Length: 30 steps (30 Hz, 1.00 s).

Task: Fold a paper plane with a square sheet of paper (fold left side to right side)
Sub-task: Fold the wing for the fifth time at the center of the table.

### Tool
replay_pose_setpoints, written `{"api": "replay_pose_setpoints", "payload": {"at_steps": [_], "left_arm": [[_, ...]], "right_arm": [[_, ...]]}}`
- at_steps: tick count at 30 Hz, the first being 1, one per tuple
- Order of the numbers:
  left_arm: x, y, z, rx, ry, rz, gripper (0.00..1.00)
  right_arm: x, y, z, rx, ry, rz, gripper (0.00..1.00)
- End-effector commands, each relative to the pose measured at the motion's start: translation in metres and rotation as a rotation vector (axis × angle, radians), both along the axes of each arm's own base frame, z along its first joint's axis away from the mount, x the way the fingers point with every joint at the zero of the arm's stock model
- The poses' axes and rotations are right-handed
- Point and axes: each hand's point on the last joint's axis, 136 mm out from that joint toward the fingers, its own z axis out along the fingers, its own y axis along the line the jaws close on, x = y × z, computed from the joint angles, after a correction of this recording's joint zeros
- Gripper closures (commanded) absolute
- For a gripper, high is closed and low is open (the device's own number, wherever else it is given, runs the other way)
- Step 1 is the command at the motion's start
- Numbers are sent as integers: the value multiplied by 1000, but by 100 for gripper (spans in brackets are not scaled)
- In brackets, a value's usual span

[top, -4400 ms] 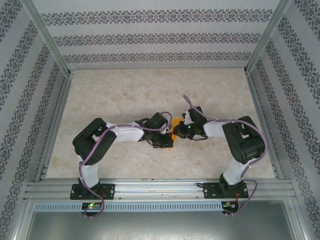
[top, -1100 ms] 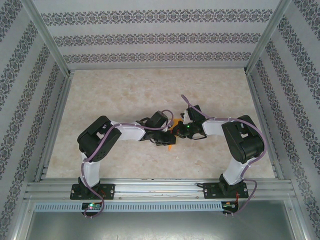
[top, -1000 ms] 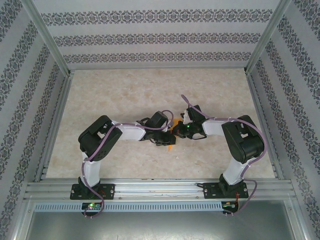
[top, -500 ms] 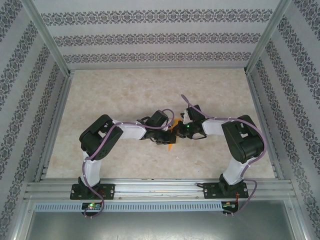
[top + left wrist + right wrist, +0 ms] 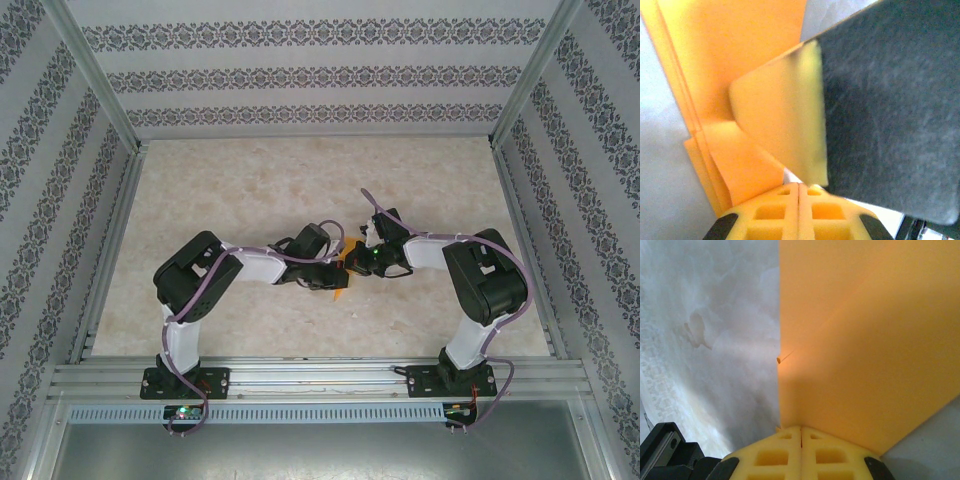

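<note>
1. Lying near the middle of the pale marbled table (image 5: 250, 180) is the folded bright orange paper sheet (image 5: 865, 340), creased into layers.
2. Left gripper (image 5: 799, 192) is closed tight, tips against the sheet's layered folds.
3. Right gripper (image 5: 801, 435) is closed too, tips at its straight edge.

Table top, overhead view plus wrist close-ups.
The pale marbled table (image 5: 250, 180) fills the middle of the frame, with aluminium rails (image 5: 108, 255) along its sides. One item lies on it: folded orange paper (image 5: 341, 290), just below frame centre and mostly covered from above. Close up, the paper lies flat on the surface, with its stacked edges at lower left possibly lifted a little.
</note>
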Motion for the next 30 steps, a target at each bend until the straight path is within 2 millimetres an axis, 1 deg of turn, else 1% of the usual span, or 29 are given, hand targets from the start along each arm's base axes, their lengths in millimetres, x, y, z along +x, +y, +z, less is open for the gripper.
{"api": "replay_pose_setpoints", "payload": {"at_steps": [1,9,13,17,20,22,26,30], "left_arm": [[-31,25,-25,84,104,-28,100],[-57,31,-24,114,110,-101,100],[-68,39,-26,147,109,-133,100],[-76,48,-30,166,118,-132,100],[-79,52,-25,157,106,-125,100],[-76,51,-13,135,76,-112,100],[-65,51,17,79,9,-79,100],[-52,42,39,20,-30,-71,100]], "right_arm": [[-41,-40,-59,-248,171,-24,100],[-41,-40,-59,-249,174,-24,100],[-40,-40,-59,-249,174,-24,100],[-40,-40,-58,-247,173,-23,100],[-40,-38,-56,-241,168,-21,100],[-39,-35,-54,-223,165,-23,100],[-36,-28,-46,-190,151,-25,100],[-34,-23,-41,-176,141,-24,100]]}}
